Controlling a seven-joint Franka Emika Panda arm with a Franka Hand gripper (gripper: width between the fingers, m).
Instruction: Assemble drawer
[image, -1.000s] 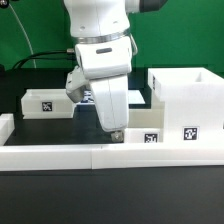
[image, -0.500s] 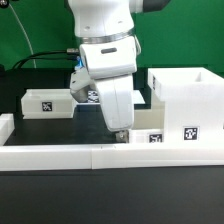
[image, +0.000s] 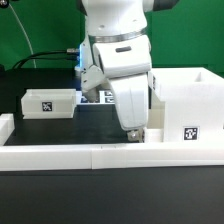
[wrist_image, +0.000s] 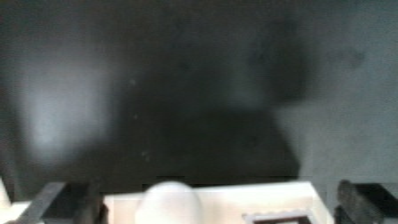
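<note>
The tall white housing (image: 186, 98) stands at the exterior view's right, with a tag on its front. One small tray (image: 48, 102) with a tag sits at the left. In the exterior view my gripper (image: 132, 135) hangs low just left of the housing and the housing hides most of the second tray. In the wrist view my gripper (wrist_image: 208, 205) is open. Its dark fingers (wrist_image: 50, 202) stand wide apart on either side of the second tray (wrist_image: 231, 200). That tray shows a rounded white knob (wrist_image: 166, 200) and part of a tag. A gap shows between the fingers and the tray.
The long low white bar (image: 90, 154) runs along the front, just before the gripper. The marker board (image: 96, 97) lies behind the arm, mostly hidden. A green backdrop and cables are at the back left.
The arm has moved toward the exterior view's right, pushing the second tray into the housing. The tray's side tag is now hidden inside the housing.
</note>
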